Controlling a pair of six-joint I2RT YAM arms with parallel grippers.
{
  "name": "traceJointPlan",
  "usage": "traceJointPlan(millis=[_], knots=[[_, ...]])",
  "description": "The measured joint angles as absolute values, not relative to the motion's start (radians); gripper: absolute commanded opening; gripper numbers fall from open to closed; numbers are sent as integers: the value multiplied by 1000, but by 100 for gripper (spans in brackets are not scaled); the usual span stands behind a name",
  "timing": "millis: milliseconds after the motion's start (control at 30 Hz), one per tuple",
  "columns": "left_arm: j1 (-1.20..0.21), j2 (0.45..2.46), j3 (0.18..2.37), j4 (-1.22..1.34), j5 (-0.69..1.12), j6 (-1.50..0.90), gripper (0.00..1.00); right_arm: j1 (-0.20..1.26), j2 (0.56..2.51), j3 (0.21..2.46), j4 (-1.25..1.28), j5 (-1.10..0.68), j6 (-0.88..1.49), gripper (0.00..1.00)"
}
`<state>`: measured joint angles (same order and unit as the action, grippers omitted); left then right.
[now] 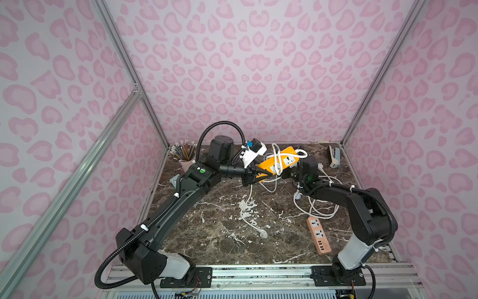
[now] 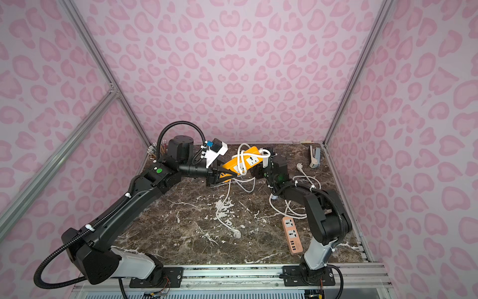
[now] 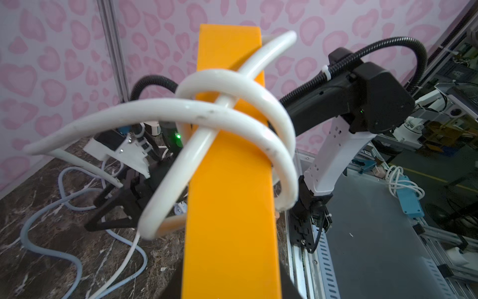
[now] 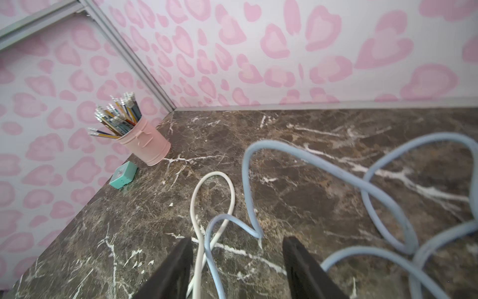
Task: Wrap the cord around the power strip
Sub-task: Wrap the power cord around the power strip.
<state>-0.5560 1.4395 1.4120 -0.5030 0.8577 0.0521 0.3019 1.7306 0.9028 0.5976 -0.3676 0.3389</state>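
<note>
An orange power strip (image 1: 282, 160) (image 2: 243, 161) (image 3: 230, 181) hangs tilted above the marble table. My left gripper (image 1: 254, 176) is shut on its near end. The white cord (image 1: 276, 155) (image 3: 232, 114) lies in loose loops around the strip's middle. From there it trails down across the table to its plug (image 1: 263, 234). My right gripper (image 4: 236, 248) (image 1: 288, 174) is open, low beside the strip's far end. It holds nothing; a white cord (image 4: 196, 207) and a pale bluish cord (image 4: 248, 181) lie on the table under its fingers.
A peach power strip (image 1: 318, 235) lies at the front right, with its cord coiled (image 1: 320, 207) under my right arm. At the back left stand a pink pencil cup (image 1: 186, 158) (image 4: 144, 145) and a small teal box (image 4: 122, 174). A stapler (image 1: 333, 156) lies back right.
</note>
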Motion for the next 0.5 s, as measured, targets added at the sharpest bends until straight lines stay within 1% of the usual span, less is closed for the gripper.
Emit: traceJointPlan(millis=[100, 133, 233, 300, 333, 433, 500], knots=[[-531, 1430, 1393, -423, 847, -15, 3, 340, 1735, 845, 653, -278, 391, 32], [-521, 1427, 1383, -393, 842, -47, 3, 356, 1737, 834, 667, -252, 403, 23], [-492, 1427, 1370, -316, 826, -130, 3, 403, 1736, 809, 704, -183, 416, 7], [-466, 1427, 1370, -284, 815, -169, 3, 429, 1731, 803, 708, -139, 411, 1], [-448, 1427, 1374, -280, 810, -182, 3, 437, 1728, 803, 708, -114, 403, 0], [-342, 1450, 1419, -295, 739, -217, 3, 466, 1698, 811, 653, -31, 340, 0], [-286, 1478, 1457, -359, 640, -210, 3, 487, 1665, 813, 614, 16, 285, 0]])
